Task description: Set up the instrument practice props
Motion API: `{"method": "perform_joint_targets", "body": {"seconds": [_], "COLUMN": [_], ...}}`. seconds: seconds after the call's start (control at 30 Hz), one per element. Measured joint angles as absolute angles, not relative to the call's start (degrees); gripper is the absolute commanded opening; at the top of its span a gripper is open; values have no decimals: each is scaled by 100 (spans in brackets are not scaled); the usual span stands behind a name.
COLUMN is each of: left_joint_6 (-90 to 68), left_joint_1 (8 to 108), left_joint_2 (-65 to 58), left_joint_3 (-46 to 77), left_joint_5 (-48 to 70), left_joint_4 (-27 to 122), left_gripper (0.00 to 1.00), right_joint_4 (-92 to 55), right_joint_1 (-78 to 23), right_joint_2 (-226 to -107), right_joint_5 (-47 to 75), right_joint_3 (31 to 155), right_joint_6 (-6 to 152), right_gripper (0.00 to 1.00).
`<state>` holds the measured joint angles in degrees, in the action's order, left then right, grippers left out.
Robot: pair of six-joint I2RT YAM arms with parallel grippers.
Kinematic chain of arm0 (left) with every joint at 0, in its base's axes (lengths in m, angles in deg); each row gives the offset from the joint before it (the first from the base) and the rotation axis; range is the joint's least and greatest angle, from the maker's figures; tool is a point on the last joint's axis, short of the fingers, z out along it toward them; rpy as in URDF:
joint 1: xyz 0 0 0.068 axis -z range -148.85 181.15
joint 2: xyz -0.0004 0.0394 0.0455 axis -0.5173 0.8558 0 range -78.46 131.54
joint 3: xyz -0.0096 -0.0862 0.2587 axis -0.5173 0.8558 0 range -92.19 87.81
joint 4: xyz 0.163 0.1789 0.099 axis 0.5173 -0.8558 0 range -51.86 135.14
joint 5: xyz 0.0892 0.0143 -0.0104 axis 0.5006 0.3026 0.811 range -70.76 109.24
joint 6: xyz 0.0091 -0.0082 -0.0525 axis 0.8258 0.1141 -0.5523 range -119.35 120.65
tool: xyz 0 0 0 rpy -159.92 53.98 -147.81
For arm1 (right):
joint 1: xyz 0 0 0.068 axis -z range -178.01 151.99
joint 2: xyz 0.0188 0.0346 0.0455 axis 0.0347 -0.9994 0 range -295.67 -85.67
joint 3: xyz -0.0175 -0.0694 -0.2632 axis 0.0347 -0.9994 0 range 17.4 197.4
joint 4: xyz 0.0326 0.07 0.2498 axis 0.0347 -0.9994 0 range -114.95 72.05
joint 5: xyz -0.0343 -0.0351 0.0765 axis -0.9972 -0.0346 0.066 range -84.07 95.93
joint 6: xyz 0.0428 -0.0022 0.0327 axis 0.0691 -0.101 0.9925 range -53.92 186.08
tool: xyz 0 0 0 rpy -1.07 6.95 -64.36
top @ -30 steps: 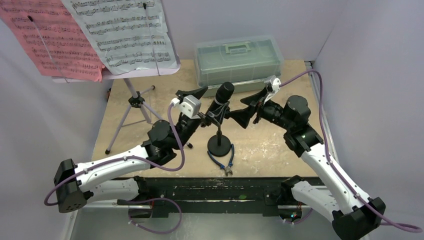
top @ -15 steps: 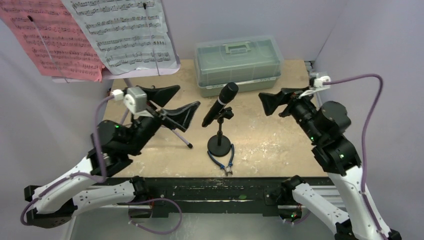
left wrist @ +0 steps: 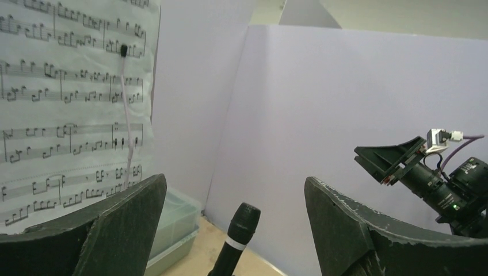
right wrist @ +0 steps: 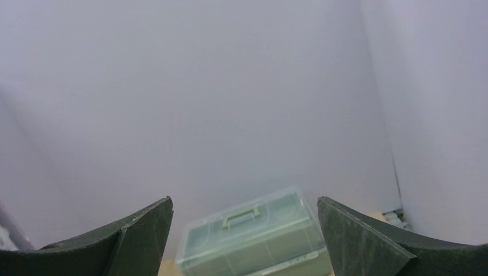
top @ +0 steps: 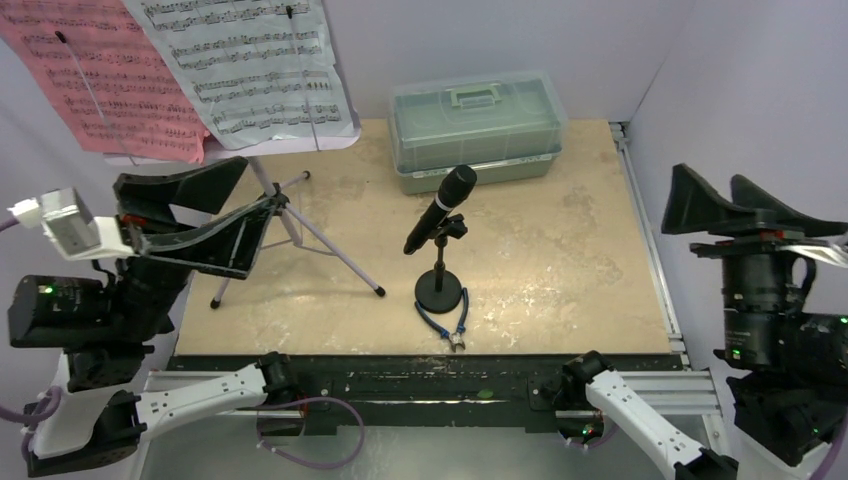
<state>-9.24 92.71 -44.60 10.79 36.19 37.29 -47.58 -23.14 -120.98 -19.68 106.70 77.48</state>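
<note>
Parking both arms looks like my step. Left of the toolbox (top: 478, 125), the music stand (top: 335, 258) carries pink sheet (top: 95, 85) and white sheet (top: 250, 60); before the toolbox, the microphone (top: 440, 210) sits in its round-based stand (top: 440, 296). Left pincer (top: 262, 182) and right pincer (top: 712, 178) gape empty; I'd keep clear of the music stand.

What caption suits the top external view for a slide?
Microphone mounted on black stand; left hand and right hand open, empty.
</note>
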Motion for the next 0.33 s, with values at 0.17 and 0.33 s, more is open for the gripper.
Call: {"method": "perform_joint_targets", "body": {"seconds": [0.17, 0.33], "left_joint_6": [-863, -823], "left_joint_1": [9271, 9271], "left_joint_2": [-4571, -4739], "left_joint_3": [647, 598], "left_joint_5": [3470, 3446], "left_joint_4": [3652, 3646], "left_gripper": [89, 89], "right_joint_4": [-4662, -4664], "right_joint_1": [-2312, -2312], "right_joint_2": [-12076, -12046], "right_joint_5": [-2337, -2328], "right_joint_3": [11066, 11039], "right_joint_6": [7534, 7429], "right_gripper": [99, 99]}}
